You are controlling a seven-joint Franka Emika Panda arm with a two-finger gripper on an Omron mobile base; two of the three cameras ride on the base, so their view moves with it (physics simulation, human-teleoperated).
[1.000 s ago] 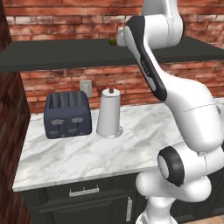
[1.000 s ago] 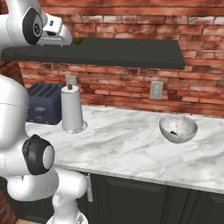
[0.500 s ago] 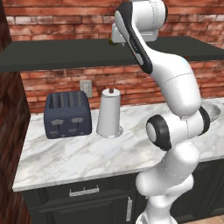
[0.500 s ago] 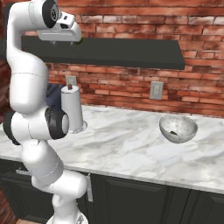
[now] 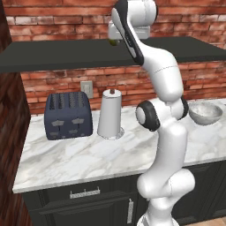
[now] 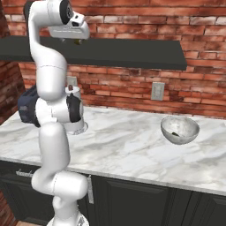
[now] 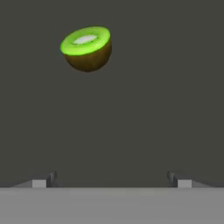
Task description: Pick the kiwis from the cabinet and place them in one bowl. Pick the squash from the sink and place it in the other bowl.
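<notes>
Hovering up over the cabinet, the gripper is pointing down at its dark top, and in the hand view the two finger tips are sitting wide apart with nothing between them, so it's open and not holding anything. A halved kiwi is lying on the charcoal surface ahead of the fingers, bright green cut face with a pale centre, brownish skin underneath, well clear of both tips and off toward the left one. From the left base view a small olive bit of kiwi is peeking out just under the hand, near the cabinet's back edge; from the right base view the same spot is showing under the hand too, but it's too small to say much more.

Down on the marble counter the pale speckled bowl is sitting toward the right end, with something small and dark inside that I can't make out. The paper-towel roll is standing upright near the back edge, with the dark toaster just to its left, close but not touching. The arm itself is stretching almost straight up from the base
</notes>
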